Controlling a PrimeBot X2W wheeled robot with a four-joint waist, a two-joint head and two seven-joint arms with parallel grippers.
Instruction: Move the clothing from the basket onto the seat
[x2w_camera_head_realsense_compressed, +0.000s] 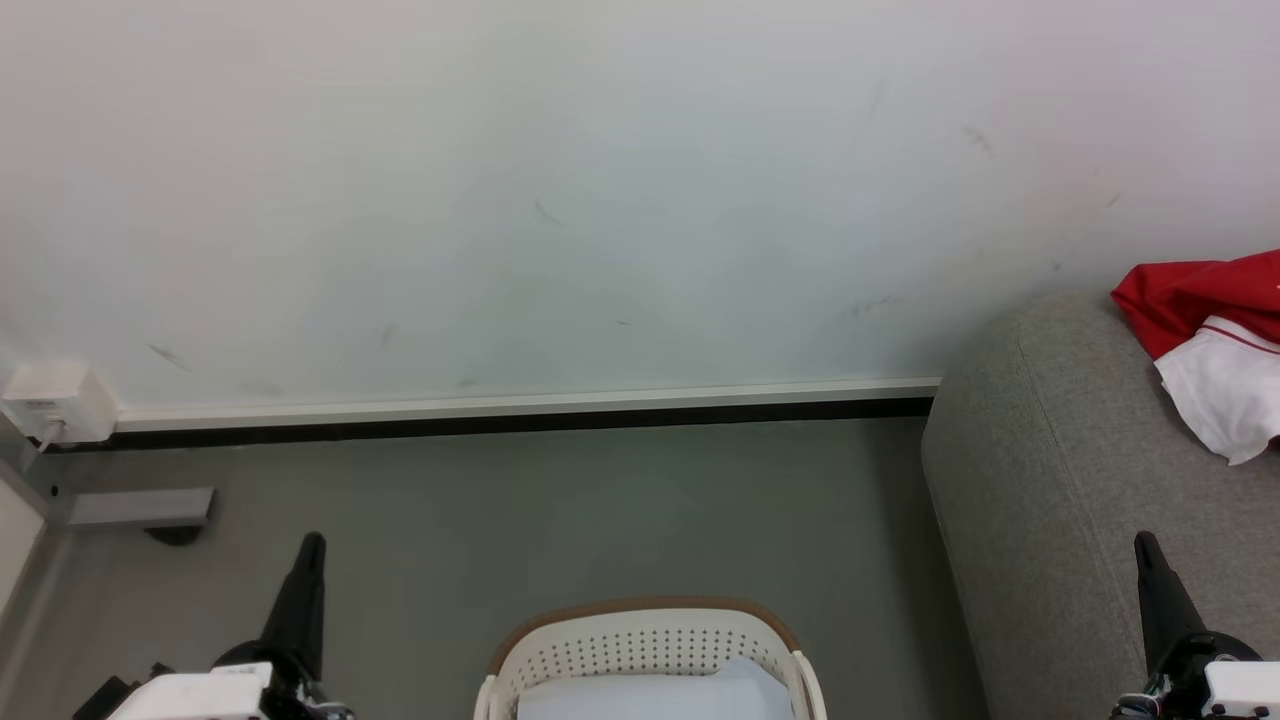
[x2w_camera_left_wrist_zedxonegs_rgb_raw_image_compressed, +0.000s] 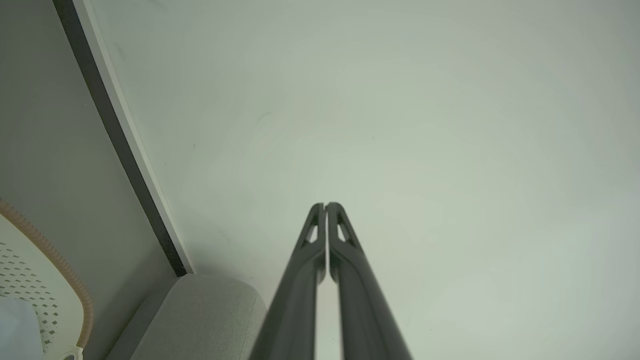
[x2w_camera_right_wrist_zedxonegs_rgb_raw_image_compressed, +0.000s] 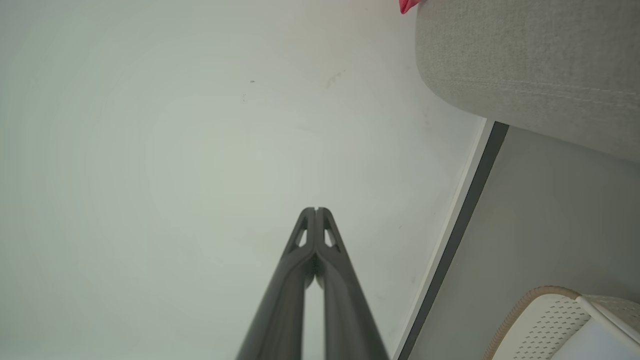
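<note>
A smooth grey floor (x2w_camera_head_realsense_compressed: 600, 520) is met by a white wall (x2w_camera_head_realsense_compressed: 600, 200) marked with faint dark scuffs, and a pale skirting (x2w_camera_head_realsense_compressed: 520, 405) with a dark strip beneath is run along the joint. A white wall box (x2w_camera_head_realsense_compressed: 55, 398) with a cable is fixed at the left; its label is too small to be read. A flat grey block (x2w_camera_head_realsense_compressed: 140, 507) is set on the floor below it. The basket (x2w_camera_head_realsense_compressed: 650, 640) is placed on the floor at the bottom centre, its rounded brown-rimmed end turned toward the wall, and a pale sheet (x2w_camera_head_realsense_compressed: 650, 695) is seen inside. The seat (x2w_camera_head_realsense_compressed: 1050, 520) is stood at the right, against the wall. The clothing (x2w_camera_head_realsense_compressed: 1210, 340) is heaped on the seat top and cut by the right edge, so its long axis cannot be told; the red part is laid toward the wall, the white panel toward the robot. The left gripper (x2w_camera_head_realsense_compressed: 310, 550) and the right gripper (x2w_camera_head_realsense_compressed: 1145, 545) are held roughly level over the floor and the seat front, each with its jaws pressed together on nothing.
</note>
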